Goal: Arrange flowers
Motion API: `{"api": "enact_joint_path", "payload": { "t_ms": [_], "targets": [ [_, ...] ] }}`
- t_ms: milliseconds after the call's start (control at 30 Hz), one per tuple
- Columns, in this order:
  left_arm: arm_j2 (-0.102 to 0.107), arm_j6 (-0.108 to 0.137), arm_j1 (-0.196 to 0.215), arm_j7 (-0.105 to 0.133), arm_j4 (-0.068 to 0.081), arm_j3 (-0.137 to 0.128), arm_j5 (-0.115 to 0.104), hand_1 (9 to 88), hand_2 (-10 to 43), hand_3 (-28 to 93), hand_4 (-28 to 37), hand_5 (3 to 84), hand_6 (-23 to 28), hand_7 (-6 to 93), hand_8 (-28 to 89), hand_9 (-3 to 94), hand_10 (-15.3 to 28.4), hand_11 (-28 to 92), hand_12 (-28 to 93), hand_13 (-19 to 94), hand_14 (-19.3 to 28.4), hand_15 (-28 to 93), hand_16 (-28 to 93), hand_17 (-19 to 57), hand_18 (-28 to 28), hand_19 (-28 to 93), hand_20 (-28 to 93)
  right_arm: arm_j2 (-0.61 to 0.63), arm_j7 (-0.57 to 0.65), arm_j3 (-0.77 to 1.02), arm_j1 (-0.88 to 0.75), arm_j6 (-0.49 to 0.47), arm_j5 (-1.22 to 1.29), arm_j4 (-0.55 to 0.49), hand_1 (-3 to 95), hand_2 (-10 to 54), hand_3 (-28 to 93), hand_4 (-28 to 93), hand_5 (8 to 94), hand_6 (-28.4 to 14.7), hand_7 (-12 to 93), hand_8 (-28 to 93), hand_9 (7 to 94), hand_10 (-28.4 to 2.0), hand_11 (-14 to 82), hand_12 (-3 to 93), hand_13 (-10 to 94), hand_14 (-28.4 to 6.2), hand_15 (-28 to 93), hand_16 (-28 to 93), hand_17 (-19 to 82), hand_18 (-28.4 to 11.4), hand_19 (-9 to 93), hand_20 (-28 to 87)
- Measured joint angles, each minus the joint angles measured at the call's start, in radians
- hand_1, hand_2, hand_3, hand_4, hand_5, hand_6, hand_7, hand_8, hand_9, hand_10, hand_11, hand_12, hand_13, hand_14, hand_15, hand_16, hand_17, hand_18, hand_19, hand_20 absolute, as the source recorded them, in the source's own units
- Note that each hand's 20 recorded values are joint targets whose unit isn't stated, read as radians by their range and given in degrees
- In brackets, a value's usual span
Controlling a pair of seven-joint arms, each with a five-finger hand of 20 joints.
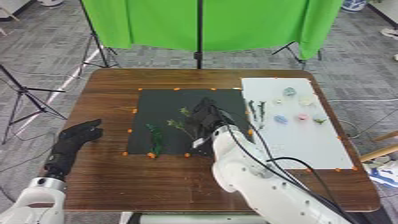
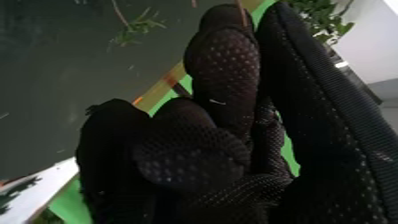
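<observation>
Right hand (image 1: 210, 114), one of two black hands, is over the right part of the black mat (image 1: 158, 104). I cannot tell if it grips something or is let go. Up close in the right wrist view, one thin brown stem (image 2: 242, 11) is at that hand, and a bunch of green leaves (image 2: 322, 17) is beside it. The left hand (image 1: 80, 133) is to the left of the black mat, with its fingers loose and not curled up.

One dark green leafy stem (image 1: 156, 140) lies on the left part of the black mat. Thin light green sprigs (image 1: 185, 112) are near the middle of the black mat; I can't count them for sure.

To the right of the black mat is one white sheet (image 1: 311, 150). It has two dark green stems (image 1: 261, 111) on the side close to the black mat. Six little things are farther from the black mat: one blue-green (image 1: 290, 92), two whitish (image 1: 306, 100), one blue (image 1: 281, 119), one pink (image 1: 302, 117) and one green (image 1: 320, 121).

One brown table (image 1: 107, 90) is under the black mat. One green curtain (image 1: 151, 25) hangs behind the black mat.
</observation>
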Motion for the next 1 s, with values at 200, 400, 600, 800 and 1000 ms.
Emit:
{"api": "enact_joint_path", "payload": {
  "t_ms": [200, 400, 600, 800, 1000],
  "targets": [
    [0.0, -0.005, 0.003, -0.006, -0.001, -0.003, 0.0, 31.3, 0.9, 64, -19.0, 47.2, 4.9, 11.4, -6, 47.0, 14.4, 20, 11, 38, 18.0, 19, -2, 9.2, 11.8, 8, 17, -0.008, 0.009, 0.0, -0.012, 0.0, -0.017, 0.013, 61.1, -9.5, 52, -7, 82.4, -5.6, 29, 18, 93.7, -10.5, 42.6, 22.3, 94, -0.6, 66, 19, 78, -5.6, 91, 35],
    [0.0, -0.012, 0.005, -0.011, -0.001, -0.004, 0.001, 31.4, 0.9, 64, -19.0, 47.2, 4.9, 11.4, -6, 46.8, 14.7, 20, 11, 38, 18.1, 19, -2, 9.1, 11.8, 8, 17, -0.014, 0.012, -0.005, -0.023, -0.002, -0.016, 0.018, 60.7, -9.5, 52, -7, 82.1, -5.6, 29, 17, 93.7, -10.6, 41.8, 22.2, 94, -0.7, 65, 19, 78, -5.4, 91, 35],
    [0.0, -0.021, 0.004, -0.016, -0.001, -0.005, 0.002, 31.3, 0.8, 64, -18.9, 47.0, 4.9, 11.4, -6, 46.8, 14.7, 19, 11, 38, 18.1, 19, -2, 9.1, 11.8, 8, 17, -0.019, 0.015, -0.017, -0.022, -0.002, 0.021, 0.026, 59.2, -9.5, 52, -7, 82.0, -5.9, 27, 17, 93.7, -10.7, 40.6, 22.3, 94, -1.0, 64, 19, 77, -5.2, 90, 35],
    [0.0, -0.028, 0.002, -0.016, 0.0, -0.004, 0.003, 31.3, 0.8, 64, -19.0, 46.9, 4.9, 11.3, -6, 46.7, 14.6, 19, 11, 37, 18.0, 19, -1, 9.0, 11.8, 7, 17, -0.022, 0.015, -0.026, -0.014, -0.001, 0.051, 0.035, 57.8, -9.5, 51, -8, 81.7, -6.1, 25, 17, 93.7, -10.9, 39.2, 22.6, 94, -1.1, 63, 19, 77, -5.1, 89, 34],
    [0.0, -0.03, 0.001, -0.017, 0.0, -0.005, 0.003, 31.4, 0.8, 64, -19.0, 46.8, 4.8, 11.1, -6, 46.6, 14.6, 19, 11, 37, 18.0, 19, -1, 8.9, 11.8, 8, 17, -0.024, 0.013, -0.029, -0.008, 0.0, 0.057, 0.044, 56.6, -9.5, 48, -7, 81.5, -6.4, 22, 17, 93.7, -11.2, 38.0, 23.1, 94, -1.2, 62, 19, 77, -5.0, 89, 34]
  ]
}}
